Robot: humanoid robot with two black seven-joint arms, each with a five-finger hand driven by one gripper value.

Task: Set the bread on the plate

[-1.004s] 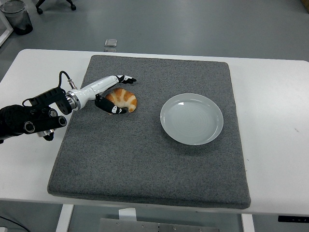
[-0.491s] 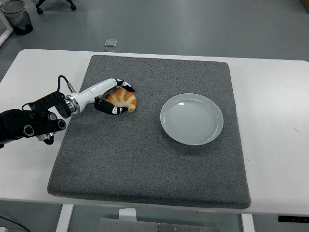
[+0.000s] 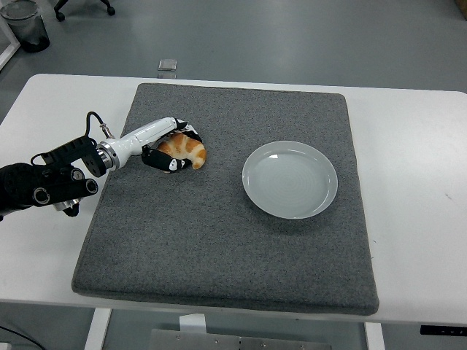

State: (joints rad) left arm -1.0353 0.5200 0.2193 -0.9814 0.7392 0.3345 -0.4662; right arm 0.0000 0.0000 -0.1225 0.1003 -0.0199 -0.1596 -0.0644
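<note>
Head view gives you most of the white table (image 3: pixel 423 146) with a grey mat (image 3: pixel 219 240) spread over most of it. Your left arm reaches in from the left edge, its black forearm lying over the bare table beside the mat and its white wrist section crossing onto the mat's left side. Your left hand (image 3: pixel 166 146) sits on the bread (image 3: pixel 186 149), a golden-brown croissant-shaped roll lying on the mat's left half. You can see the fingers (image 3: pixel 186 130) curled over the roll's far side and the thumb pressed in against its near side, so the hand is grasping the bread. Whether the roll is resting on the mat or raised just off it, you cannot tell from this angle.

Look to the right and you find the plate (image 3: pixel 321 197), pale and round, lying flat on the mat's right half, well apart from the bread and with nothing on it. Open mat lies between the two.

Your right arm does not show anywhere.

Past the table's far edge, on the grey floor, you can make out a small clear box (image 3: pixel 168 68). At the top left corner stands a dark bin (image 3: pixel 25 25).
</note>
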